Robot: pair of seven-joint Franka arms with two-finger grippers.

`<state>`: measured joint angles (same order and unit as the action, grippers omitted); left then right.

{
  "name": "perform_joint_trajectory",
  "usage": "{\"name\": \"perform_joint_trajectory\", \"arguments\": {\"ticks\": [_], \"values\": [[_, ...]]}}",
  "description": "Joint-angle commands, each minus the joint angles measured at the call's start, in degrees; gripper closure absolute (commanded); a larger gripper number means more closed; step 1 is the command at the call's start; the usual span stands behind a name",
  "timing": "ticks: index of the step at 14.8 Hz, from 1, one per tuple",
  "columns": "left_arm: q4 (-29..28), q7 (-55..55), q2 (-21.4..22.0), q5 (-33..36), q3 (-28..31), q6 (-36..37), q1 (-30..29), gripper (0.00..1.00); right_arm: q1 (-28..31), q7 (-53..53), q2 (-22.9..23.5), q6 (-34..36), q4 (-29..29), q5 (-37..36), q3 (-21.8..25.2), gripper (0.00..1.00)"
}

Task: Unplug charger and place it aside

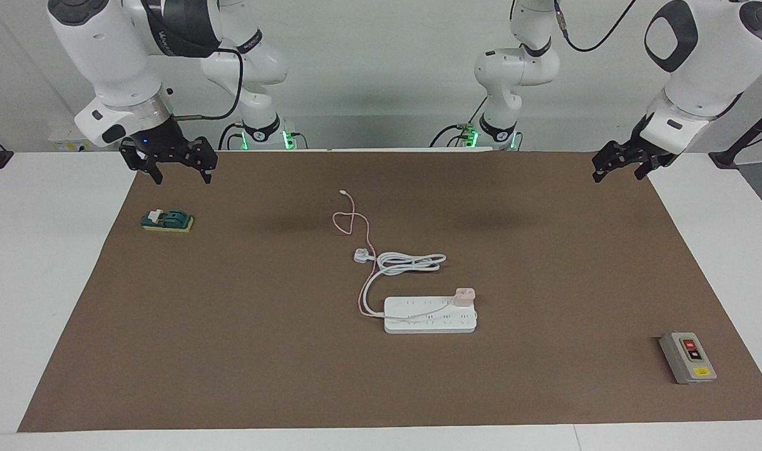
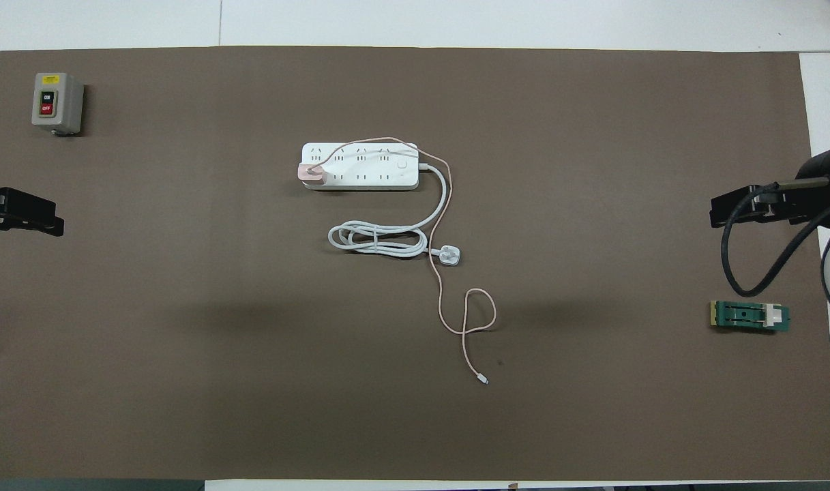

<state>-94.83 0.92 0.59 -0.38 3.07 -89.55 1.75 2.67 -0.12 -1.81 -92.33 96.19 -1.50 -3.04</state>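
The pale pink charger (image 1: 464, 296) is plugged into the end of the white power strip (image 1: 431, 316) that lies toward the left arm's end of the table; it also shows in the overhead view (image 2: 312, 173) on the strip (image 2: 367, 170). Its thin pink cable (image 1: 350, 222) crosses the strip and runs toward the robots in a loop (image 2: 478, 320). My right gripper (image 1: 182, 180) hangs open over the mat's edge at the right arm's end (image 2: 718, 213). My left gripper (image 1: 617, 177) hangs open over the mat's edge at the left arm's end (image 2: 46, 221). Both are empty and well apart from the charger.
The strip's thick white cord is coiled, and its three-pin plug (image 1: 362, 255) lies nearer to the robots than the strip. A grey switch box (image 1: 687, 357) stands at the left arm's end. A green and yellow block (image 1: 166, 220) lies under the right gripper. A brown mat (image 1: 230, 351) covers the table.
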Motion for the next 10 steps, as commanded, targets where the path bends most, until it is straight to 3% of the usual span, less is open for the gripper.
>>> {"name": "perform_joint_trajectory", "arguments": {"ticks": [1, 5, 10], "values": [[-0.9, 8.5, 0.3, 1.4, 0.0, -3.0, 0.7, 0.00, 0.8, 0.7, -1.2, 0.6, 0.8, 0.4, -0.5, 0.00], [-0.5, 16.8, -1.2, 0.9, -0.1, -2.6, 2.3, 0.00, 0.9, 0.8, -1.3, 1.0, 0.8, 0.5, -0.4, 0.00], [8.0, 44.5, -14.0, -1.5, 0.0, -4.6, 8.1, 0.00, 0.9, 0.7, -1.9, 3.6, 1.3, 0.5, -0.4, 0.00]]}}
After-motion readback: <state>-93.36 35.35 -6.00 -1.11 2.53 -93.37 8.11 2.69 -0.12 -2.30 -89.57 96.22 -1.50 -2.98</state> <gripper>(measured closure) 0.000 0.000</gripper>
